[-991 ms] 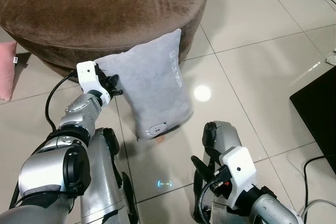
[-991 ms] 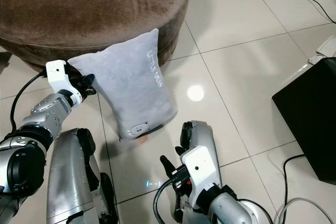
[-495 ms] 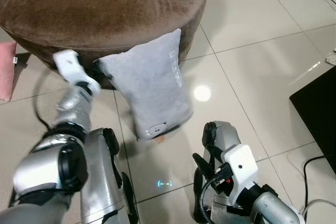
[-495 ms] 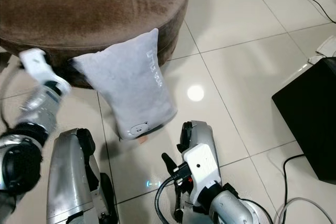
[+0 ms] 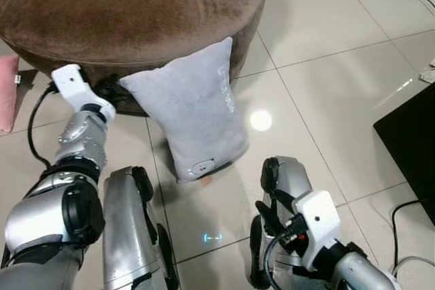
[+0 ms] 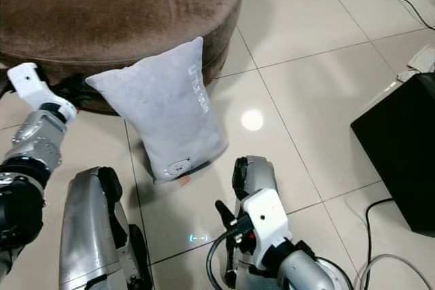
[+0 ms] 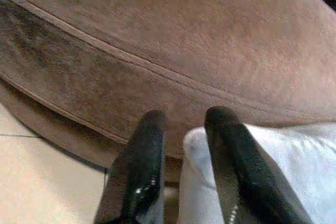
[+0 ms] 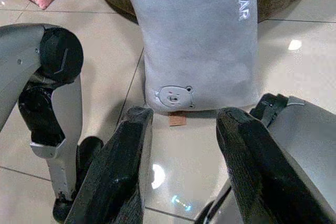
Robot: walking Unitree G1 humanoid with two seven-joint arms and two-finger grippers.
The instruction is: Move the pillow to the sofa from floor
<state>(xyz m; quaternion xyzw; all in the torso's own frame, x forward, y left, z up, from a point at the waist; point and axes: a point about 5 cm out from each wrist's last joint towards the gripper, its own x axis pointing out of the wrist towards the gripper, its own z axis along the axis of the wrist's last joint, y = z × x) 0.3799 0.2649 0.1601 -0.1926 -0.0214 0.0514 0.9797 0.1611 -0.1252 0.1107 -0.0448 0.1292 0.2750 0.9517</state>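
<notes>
Left gripper now drawn back from grey rectangular fabric pillow, sitting at its upper corner beside sofa base; pillow itself unmoved. Pillow stands on end on glossy beige floor tiles, leaning against round brown suede sofa. Left fingers narrowly parted, pillow corner just at one fingertip, nothing gripped. Right gripper low, fingers wide apart, pointing at pillow's bear patch. Pink cushion beside sofa.
</notes>
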